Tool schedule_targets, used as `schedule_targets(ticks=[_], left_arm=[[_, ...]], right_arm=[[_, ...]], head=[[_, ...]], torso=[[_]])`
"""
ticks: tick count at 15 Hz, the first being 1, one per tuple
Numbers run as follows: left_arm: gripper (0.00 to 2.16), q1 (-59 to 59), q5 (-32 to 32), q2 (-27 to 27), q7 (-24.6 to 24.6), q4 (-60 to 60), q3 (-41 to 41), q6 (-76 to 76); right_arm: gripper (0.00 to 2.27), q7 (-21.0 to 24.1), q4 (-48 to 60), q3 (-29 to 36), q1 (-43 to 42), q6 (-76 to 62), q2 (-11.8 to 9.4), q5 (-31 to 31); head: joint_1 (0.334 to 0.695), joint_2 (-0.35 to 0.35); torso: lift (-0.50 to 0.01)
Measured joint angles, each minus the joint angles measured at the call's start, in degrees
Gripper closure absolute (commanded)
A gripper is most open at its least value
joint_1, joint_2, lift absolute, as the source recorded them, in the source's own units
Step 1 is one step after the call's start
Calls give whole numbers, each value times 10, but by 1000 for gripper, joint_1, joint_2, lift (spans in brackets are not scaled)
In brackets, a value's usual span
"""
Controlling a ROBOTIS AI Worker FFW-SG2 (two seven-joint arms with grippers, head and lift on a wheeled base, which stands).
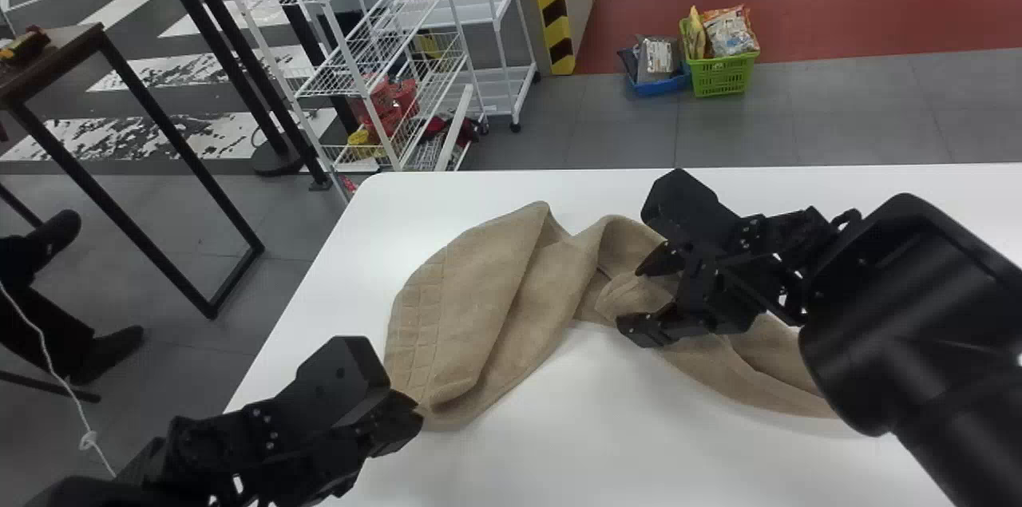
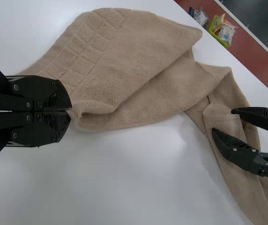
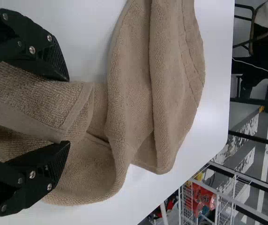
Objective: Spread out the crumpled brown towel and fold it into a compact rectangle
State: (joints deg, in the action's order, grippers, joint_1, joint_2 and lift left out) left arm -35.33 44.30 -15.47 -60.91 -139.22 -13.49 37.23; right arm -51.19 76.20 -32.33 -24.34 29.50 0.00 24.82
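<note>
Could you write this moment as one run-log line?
brown towel: rumpled on white table | left gripper: shut on towel's edge | right gripper: open at towel's bunched middle | folding: not done

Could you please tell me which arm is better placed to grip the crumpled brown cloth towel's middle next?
Probably the right: the black right gripper stands open, straddling a towel flap, while the black left gripper is shut on the towel's left end.
</note>
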Motion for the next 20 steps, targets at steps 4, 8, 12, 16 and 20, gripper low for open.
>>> schedule_targets(ticks=[4, 8, 12, 16, 20], left_arm=[[1791, 0, 0, 0, 1, 0, -1, 0], [1791, 0, -1, 0, 0, 0, -1, 0], [1791, 0, -5, 0, 7, -3, -6, 1], [1791, 1, -19, 7, 36, -23, -13, 16], [1791, 7, -35, 10, 40, -38, -26, 35]], right_arm=[[1247, -15, 0, 5, -1, 0, 0, -6], [1288, -17, 5, 16, 7, 2, 0, -12], [1288, -22, 84, 53, 42, 20, 0, -15], [1288, -49, 208, 114, 85, 65, 0, -26], [1288, -94, 322, 172, 128, 109, -32, -55]], head=[[695, 350], [695, 350], [695, 350], [695, 350], [695, 350]], torso=[[-127], [-127], [-127], [-127], [-127]])
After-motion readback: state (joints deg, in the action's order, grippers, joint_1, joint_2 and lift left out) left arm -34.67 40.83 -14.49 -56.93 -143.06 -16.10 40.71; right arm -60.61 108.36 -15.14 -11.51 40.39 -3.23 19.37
